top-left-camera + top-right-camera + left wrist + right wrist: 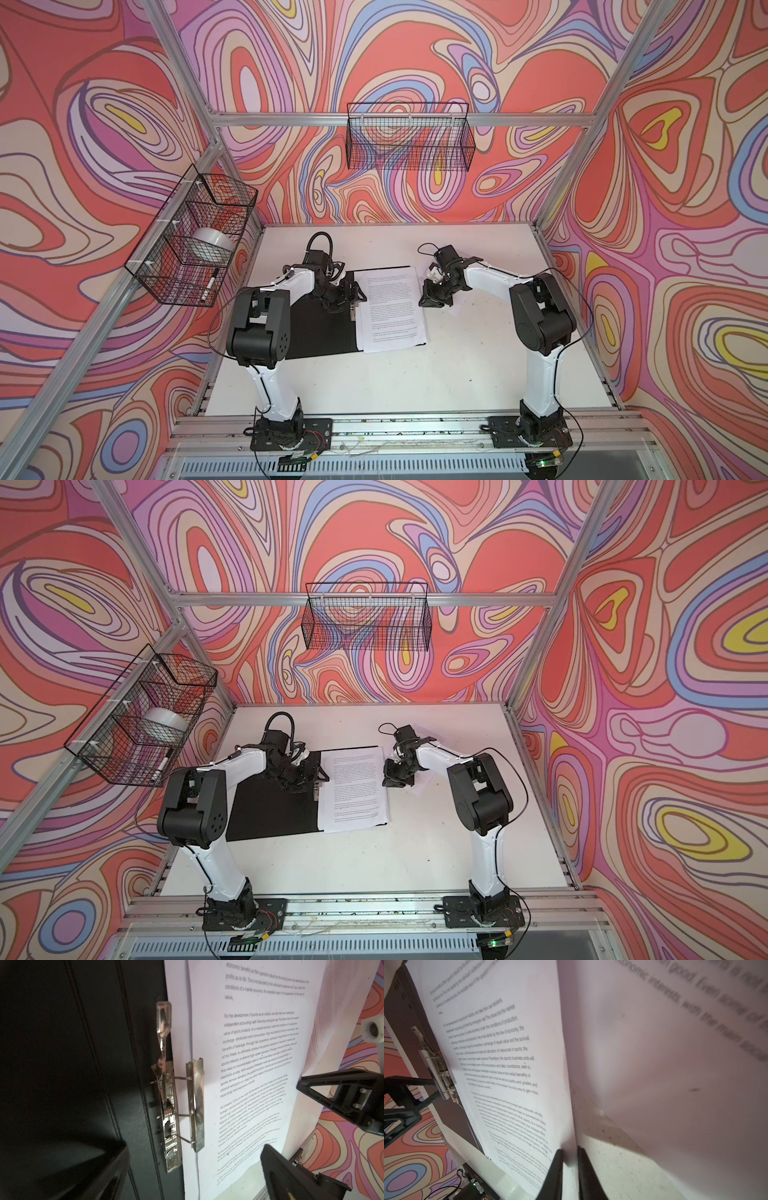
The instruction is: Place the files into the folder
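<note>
On the table in both top views, folder open, pages on its right half. 
In the left wrist view, left gripper spread wide, empty, over pages beside the clip. 
In the right wrist view, right gripper pinched at the right edge of the pages. Clamping and shutting likely yet to do.

A white bench with faint scuffs fills the lower middle of both top views; swirling red, pink, blue and yellow walls enclose it behind an aluminium frame; a black wire basket hangs at upper centre; a second, partitioned basket at the left holds a white roll, possibly tape, and a marker lower in the frame.
</note>
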`<state>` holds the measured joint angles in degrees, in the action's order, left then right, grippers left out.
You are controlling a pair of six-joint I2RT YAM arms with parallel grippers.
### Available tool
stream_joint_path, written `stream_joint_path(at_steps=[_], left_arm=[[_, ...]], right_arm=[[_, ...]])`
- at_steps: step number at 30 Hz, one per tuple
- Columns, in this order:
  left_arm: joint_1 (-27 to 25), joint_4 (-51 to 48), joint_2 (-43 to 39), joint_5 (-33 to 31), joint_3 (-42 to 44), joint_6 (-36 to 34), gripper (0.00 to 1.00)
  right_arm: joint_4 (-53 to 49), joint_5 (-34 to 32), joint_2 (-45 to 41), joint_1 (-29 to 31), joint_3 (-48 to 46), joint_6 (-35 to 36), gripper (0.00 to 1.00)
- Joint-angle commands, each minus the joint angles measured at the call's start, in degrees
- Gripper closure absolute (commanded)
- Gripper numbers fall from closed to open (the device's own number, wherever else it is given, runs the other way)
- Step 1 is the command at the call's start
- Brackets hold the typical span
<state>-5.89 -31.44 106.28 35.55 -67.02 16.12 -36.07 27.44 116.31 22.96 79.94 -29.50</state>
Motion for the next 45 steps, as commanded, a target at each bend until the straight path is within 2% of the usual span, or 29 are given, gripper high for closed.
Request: stream_joint_path(at_steps=[1, 23, 36, 45], left_arm=[[0.27, 0.68, 0.35, 0.27, 0.26, -0.39, 0.01], [0.27, 1.32, 0.06, 0.68, 0.4, 0.23, 0.01], [0.27, 1.32, -0.11, 0.75, 0.39, 0.32, 0.01], [0.27, 0.52, -0.55, -0.01, 0.04, -0.38, 0.01]], right_arm=[[-0.3, -0.56, 1.27, 0.45, 1.36, -0.28, 0.86], [1.62, -0.08, 2.17, 0.98, 2.57, -3.37, 0.93], [1.96, 0.69, 2.98, 1.33, 3.09, -3.93, 0.93], [-0.63, -1.69, 2.79, 1.94, 3.53, -3.55, 0.9]])
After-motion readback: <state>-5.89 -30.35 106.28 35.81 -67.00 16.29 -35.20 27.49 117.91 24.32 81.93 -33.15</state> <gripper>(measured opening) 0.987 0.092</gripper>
